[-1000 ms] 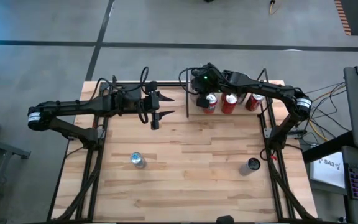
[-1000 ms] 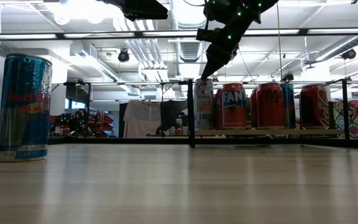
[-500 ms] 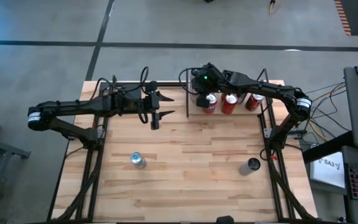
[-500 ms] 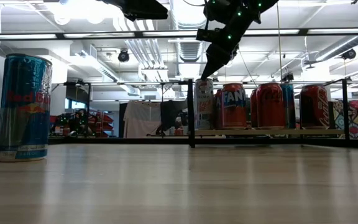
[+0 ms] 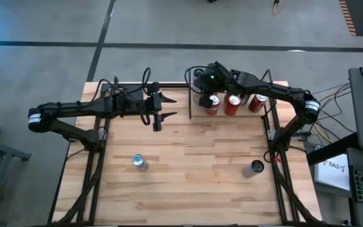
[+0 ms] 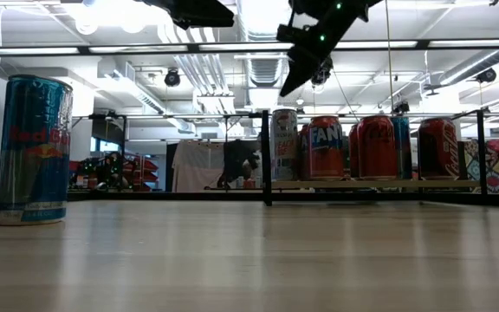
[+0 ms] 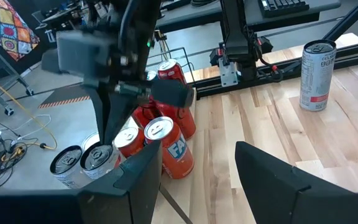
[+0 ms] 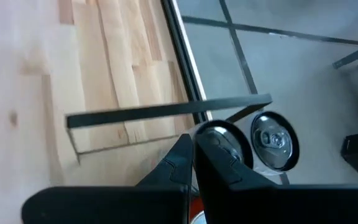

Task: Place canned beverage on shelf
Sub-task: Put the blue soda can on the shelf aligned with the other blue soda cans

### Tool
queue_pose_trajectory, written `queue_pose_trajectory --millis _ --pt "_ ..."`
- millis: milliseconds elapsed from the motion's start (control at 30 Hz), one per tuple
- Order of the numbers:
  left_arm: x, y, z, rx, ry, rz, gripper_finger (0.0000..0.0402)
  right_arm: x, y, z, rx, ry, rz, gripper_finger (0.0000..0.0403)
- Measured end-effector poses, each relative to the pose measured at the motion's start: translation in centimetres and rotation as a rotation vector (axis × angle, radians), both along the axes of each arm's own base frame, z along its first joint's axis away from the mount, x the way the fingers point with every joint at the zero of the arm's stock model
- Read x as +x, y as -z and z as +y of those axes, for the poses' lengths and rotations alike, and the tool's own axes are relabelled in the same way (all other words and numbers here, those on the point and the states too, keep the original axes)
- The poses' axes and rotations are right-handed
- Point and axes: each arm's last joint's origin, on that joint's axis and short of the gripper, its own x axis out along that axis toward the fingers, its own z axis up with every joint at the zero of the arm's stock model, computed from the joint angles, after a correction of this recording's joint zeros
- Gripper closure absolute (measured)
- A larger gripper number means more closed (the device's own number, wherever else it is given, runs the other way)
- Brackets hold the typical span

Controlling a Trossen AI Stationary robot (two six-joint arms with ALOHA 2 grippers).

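The shelf [image 6: 364, 184], a light-wood board with black posts, stands at the table's far right. Several cans stand upright on it: a white can [image 6: 284, 145] at its left end, an orange Fanta can [image 6: 325, 147] and red cans [image 6: 375, 147]. My right gripper [image 6: 289, 87] is shut and empty, and hangs a little above the white can's top [image 8: 224, 140]. My left gripper [image 5: 158, 111] is open and empty above the table's far middle, left of the shelf. Its fingers [image 7: 278, 183] stand wide apart.
A blue Red Bull can [image 5: 139, 162] stands on the tabletop at the near left, also in the low view [image 6: 33, 149]. A silver can [image 5: 254, 168] stands at the near right, also in the left wrist view [image 7: 316, 74]. Bare tabletop lies between them.
My right gripper has risen from the white can's top, where its tip stood, and now hangs clear above it. The white can stays upright on the shelf.
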Motion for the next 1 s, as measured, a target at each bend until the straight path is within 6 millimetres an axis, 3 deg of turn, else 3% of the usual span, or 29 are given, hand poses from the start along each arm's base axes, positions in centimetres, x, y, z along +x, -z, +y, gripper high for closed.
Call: queue_pose_trajectory --millis 367,1000 --pt "0.0 0.0 0.0 -0.027 -0.008 -0.009 0.0212 0.1 -2.0 3.3 0.071 -0.003 -0.106 0.0394" --pt "0.0 0.0 0.0 -0.094 -0.021 -0.020 0.0212 0.3 -2.1 9.3 0.357 0.001 -0.127 0.0394"
